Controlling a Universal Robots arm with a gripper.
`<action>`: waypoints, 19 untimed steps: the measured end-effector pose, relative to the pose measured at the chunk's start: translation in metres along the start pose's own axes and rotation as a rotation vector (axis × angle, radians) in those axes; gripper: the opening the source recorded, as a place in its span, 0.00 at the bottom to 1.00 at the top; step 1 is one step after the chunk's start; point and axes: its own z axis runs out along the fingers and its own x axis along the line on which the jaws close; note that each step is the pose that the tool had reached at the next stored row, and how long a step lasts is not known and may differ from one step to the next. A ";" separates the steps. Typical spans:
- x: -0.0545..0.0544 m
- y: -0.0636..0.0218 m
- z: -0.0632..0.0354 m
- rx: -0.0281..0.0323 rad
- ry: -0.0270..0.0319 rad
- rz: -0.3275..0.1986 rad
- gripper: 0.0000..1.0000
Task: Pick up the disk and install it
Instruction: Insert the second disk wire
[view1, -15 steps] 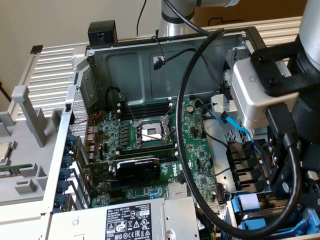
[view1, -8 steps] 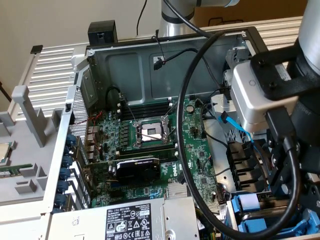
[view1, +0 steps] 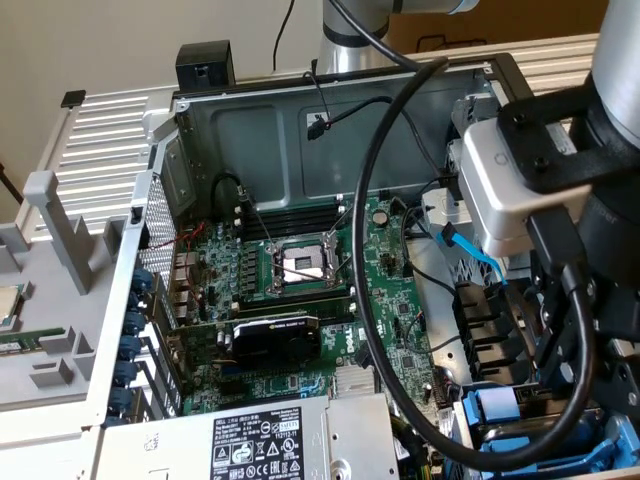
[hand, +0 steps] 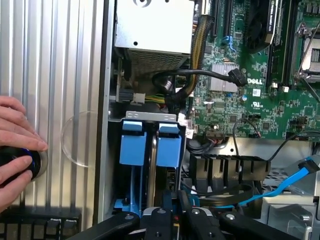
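Ribbed silver aluminium worktop (hand: 55, 75) runs under everything here, with an open grey desktop computer case (view1: 330, 120) lying on its side on top of it. Inside you can see the green motherboard (view1: 300, 300) with its bare silver processor socket (view1: 300, 265), a black graphics card (view1: 275, 335) just below that, and the grey power supply box with warning labels (view1: 260, 440) at the near edge.

The robot's black hand (hand: 175, 217) is down at the drive bay in the case's corner, on the exterior view's right. Its fingers sit close together, pressed around the top edge of the silver hard drive in its bright blue plastic carrier (hand: 152, 145). I think it's actually pinching it, though the contact spot is mostly hidden by the finger links. The disk stands upright in the bay slot, its blue carrier tabs facing up, right beside the black cable connectors (hand: 225, 172) and a light blue SATA cable (hand: 295, 177).

Off on the worktop, a person's hand (hand: 17, 145) rests on a round black button with a blue ring (hand: 17, 162).
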 end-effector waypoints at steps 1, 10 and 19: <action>-0.001 0.0000 0.0001 -0.0002 0.0038 0.000 0.17; -0.011 -0.0007 0.0010 -0.0039 0.0615 -0.003 0.17; -0.011 -0.0006 0.0010 -0.0041 0.0656 -0.003 0.17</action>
